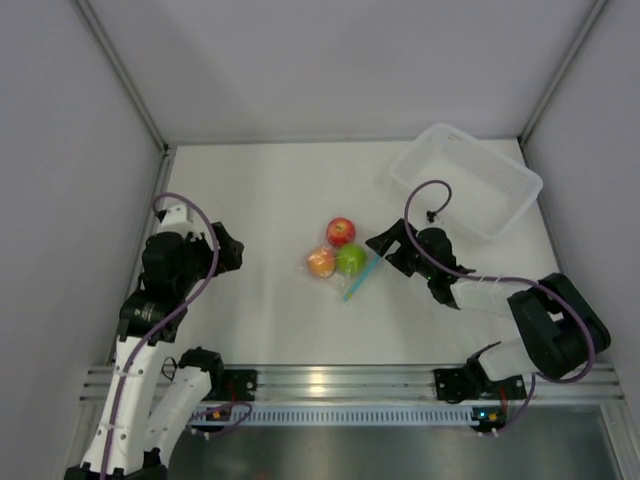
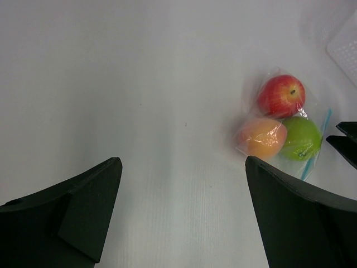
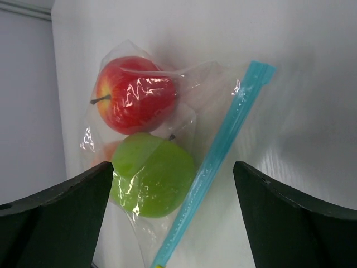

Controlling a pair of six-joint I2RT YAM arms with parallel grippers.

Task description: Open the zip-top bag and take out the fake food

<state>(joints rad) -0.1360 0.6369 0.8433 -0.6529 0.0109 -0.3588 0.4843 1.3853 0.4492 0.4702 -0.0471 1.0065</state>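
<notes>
We are seeing the zip-top bag (image 1: 338, 262) lying in the middle of the table (image 1: 260, 200), with the fake food (image 3: 139, 97) inside it. Our right gripper (image 1: 384, 246) is hovering just right of it, jaws spread, holding nothing. Our left gripper (image 2: 183, 162) is hanging well apart on the left, also spread. We are judging the pouch light, soft and slippery, so it may slide. We are planning to take the stiffer blue zip strip (image 3: 223, 142) on its right edge.
</notes>
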